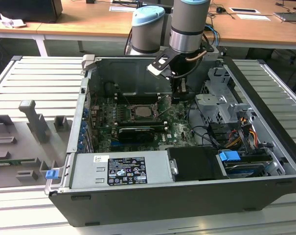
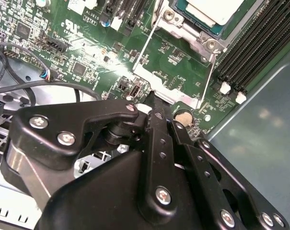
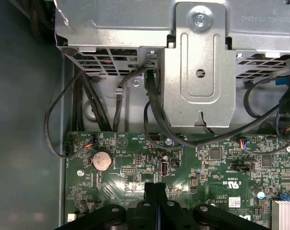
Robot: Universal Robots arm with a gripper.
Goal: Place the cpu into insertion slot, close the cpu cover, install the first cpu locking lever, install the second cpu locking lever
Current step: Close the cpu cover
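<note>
In the second wrist view the cpu (image 2: 214, 8) lies pale and flat inside the insertion slot (image 2: 179, 10), with the grey cpu cover (image 2: 192, 40) framing it. Two thin wire locking levers (image 2: 145, 43) (image 2: 208, 79) run from the slot's edge toward my gripper (image 2: 154, 98). The black fingers are shut together with nothing between them, just beside the lever ends. The exterior view has the gripper (image 1: 181, 95) low over the motherboard, to the exterior view's right of the slot (image 1: 144, 110). Its shut tips (image 3: 155, 186) also appear in the first wrist view.
The open computer case (image 1: 265, 98) holds a metal drive cage (image 3: 202, 72) with black cables (image 3: 154, 120) close to the gripper. Black memory slots (image 2: 260, 43) flank the socket. A coin battery (image 3: 101, 160) sits on the green board. A power supply (image 1: 121, 169) fills the near side.
</note>
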